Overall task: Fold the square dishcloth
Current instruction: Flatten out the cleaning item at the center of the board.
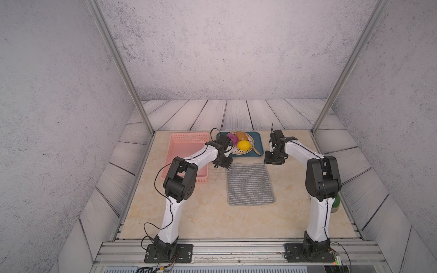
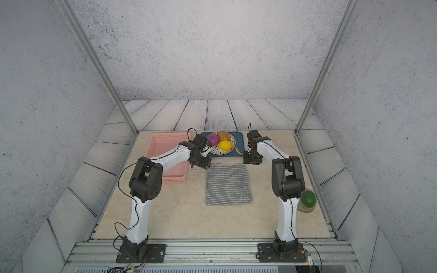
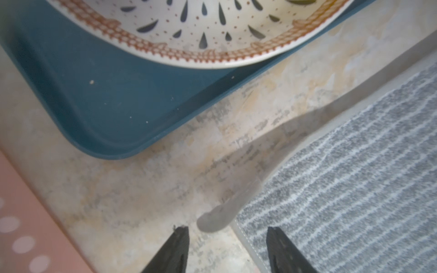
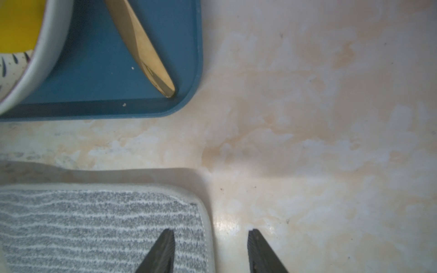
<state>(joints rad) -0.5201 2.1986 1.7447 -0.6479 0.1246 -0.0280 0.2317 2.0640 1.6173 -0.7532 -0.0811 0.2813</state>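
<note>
The square dishcloth (image 1: 249, 184) (image 2: 228, 184), grey with thin whitish stripes, lies flat on the marble tabletop between the two arms. My left gripper (image 1: 224, 163) (image 3: 228, 229) hovers open over its far left corner. One finger is above the dishcloth (image 3: 354, 189) and the other above bare table, with the hemmed edge between them. My right gripper (image 1: 273, 160) (image 4: 211, 231) is open over the far right corner. It straddles the rounded edge of the dishcloth (image 4: 94, 224) the same way. Neither gripper holds anything.
A pink basket (image 1: 189, 138) sits left of the cloth, under the left arm. Just behind the cloth is a blue tray (image 1: 257, 139) (image 3: 106, 106) (image 4: 106, 78) with a patterned plate (image 1: 236, 151) of fruit and a wooden utensil (image 4: 142, 47). A green-capped bottle (image 2: 307, 201) stands by the right arm.
</note>
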